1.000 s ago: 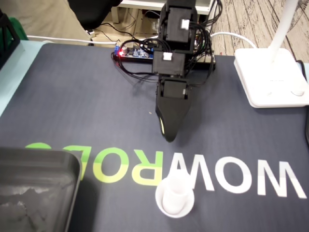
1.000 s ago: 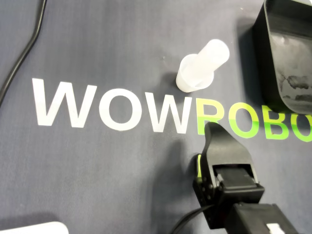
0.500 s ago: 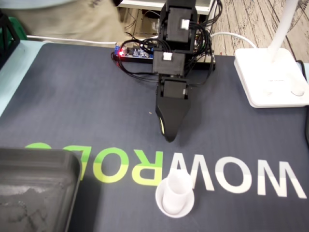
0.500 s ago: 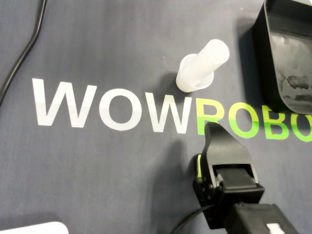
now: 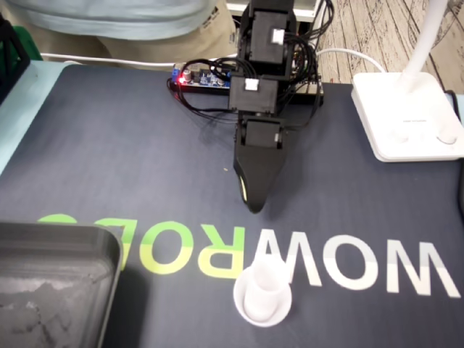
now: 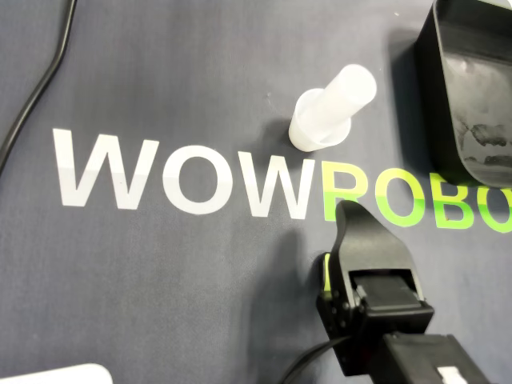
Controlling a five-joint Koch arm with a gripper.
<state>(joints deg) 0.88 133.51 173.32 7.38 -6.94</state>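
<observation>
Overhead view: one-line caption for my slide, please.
End effector apart from the white cups on the lettered mat, black tray at right edge.

You have two white cups (image 5: 262, 293), one standing in the other, one black tray (image 5: 58, 246) and one white lamp base (image 5: 406, 116) in front of you. You also have one arm (image 5: 255, 94) with one gripper (image 5: 252, 206), and one circuit board (image 5: 206, 78).

Place: a hobby robotics desk, set up in a room with a pale wooden plank floor (image 5: 377, 25).
Evidence:
- dark branded mat (image 5: 130, 145) under me, lettered WOWROBO (image 6: 184, 180)
- bare control board (image 5: 199, 78) at my base, red light lit, trailing loose black cables (image 5: 304, 69)
- white desk lamp foot (image 5: 406, 116) on the mat's corner
- my gripper (image 5: 252, 205), black plastic, down at the mat
</observation>
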